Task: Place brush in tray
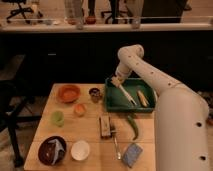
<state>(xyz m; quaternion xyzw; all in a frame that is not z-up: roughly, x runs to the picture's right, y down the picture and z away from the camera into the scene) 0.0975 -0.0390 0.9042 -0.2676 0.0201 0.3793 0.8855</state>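
Note:
The green tray (116, 103) stands at the back right of the wooden table. The white brush (126, 95) slants from the tray's back left corner down to its floor, its lower end resting inside the tray. My gripper (116, 82) is at the brush's upper end, over the tray's back left corner, at the end of the white arm that reaches in from the right.
An orange bowl (68, 93), a dark cup (95, 93), an orange fruit (79, 109) and a green cup (58, 118) are left of the tray. A brown block (104, 125), a fork (115, 143), a green pepper (133, 126), a blue sponge (132, 154), a white bowl (80, 150) and a dark bowl (51, 149) lie nearer. Yellow items (142, 98) lie in the tray.

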